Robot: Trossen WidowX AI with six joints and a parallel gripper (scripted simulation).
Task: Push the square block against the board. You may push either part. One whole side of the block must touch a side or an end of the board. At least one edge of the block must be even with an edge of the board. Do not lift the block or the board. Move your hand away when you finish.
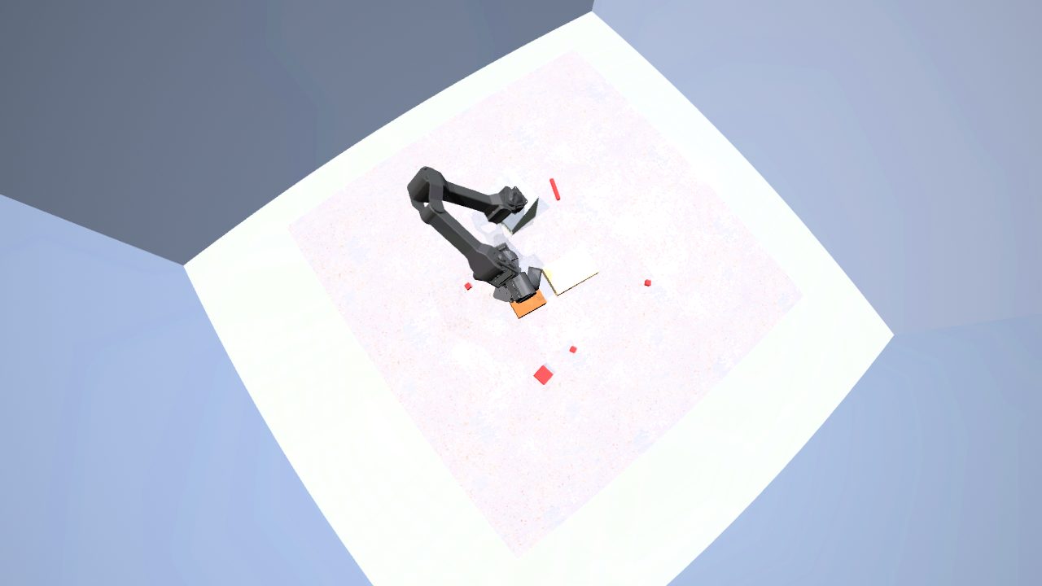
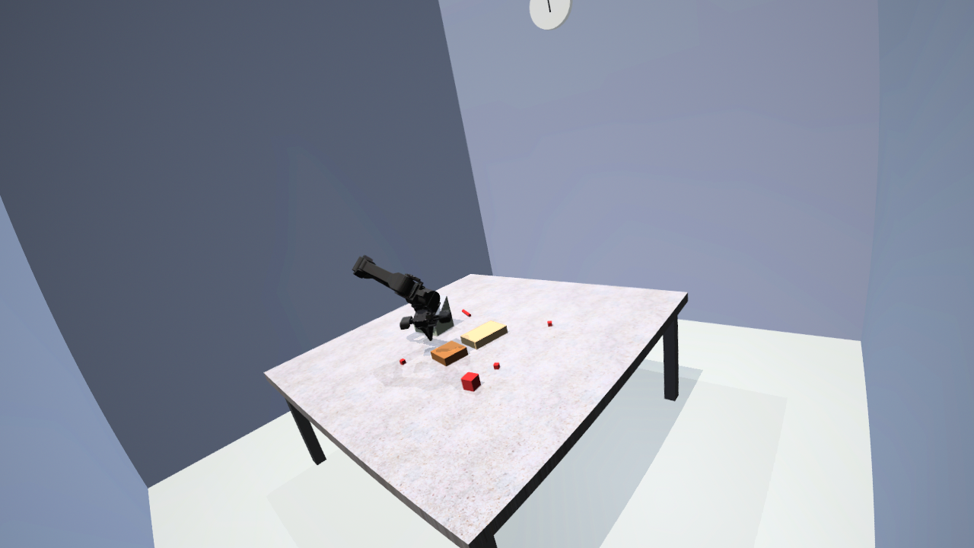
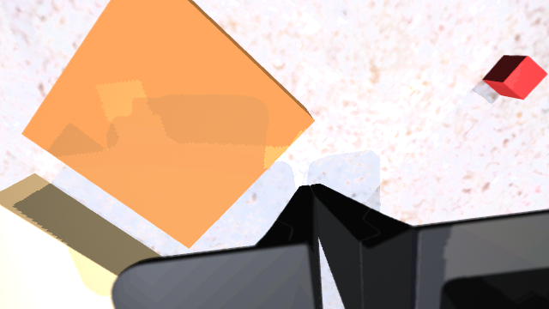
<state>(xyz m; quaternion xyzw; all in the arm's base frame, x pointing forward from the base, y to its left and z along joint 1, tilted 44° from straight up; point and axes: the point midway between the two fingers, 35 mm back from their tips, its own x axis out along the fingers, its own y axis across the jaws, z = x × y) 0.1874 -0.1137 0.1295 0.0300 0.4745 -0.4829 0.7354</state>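
Observation:
The square block [image 1: 529, 307] [image 2: 449, 351] [image 3: 171, 77] is orange and lies flat. The cream board [image 1: 573, 271] [image 2: 484, 332] [image 3: 39, 266] lies flat beside it, apart from it by a narrow strip of table. Their facing sides look nearly parallel. In the top view their lower edges look nearly in line; the arm covers the block's upper part there. My gripper [image 2: 429, 338] [image 3: 310, 195] is shut and empty. Its tips are just off a side of the block that does not face the board, with a small gap showing in the wrist view.
Small red cubes [image 1: 467, 286] [image 2: 402, 361] [image 3: 516, 79] are scattered around. A larger red cube [image 1: 542, 374] [image 2: 470, 381] lies beyond the block. A red rod [image 1: 554, 189] [image 2: 466, 313] and a dark upright panel [image 1: 527, 216] [image 2: 446, 319] are near the arm's base.

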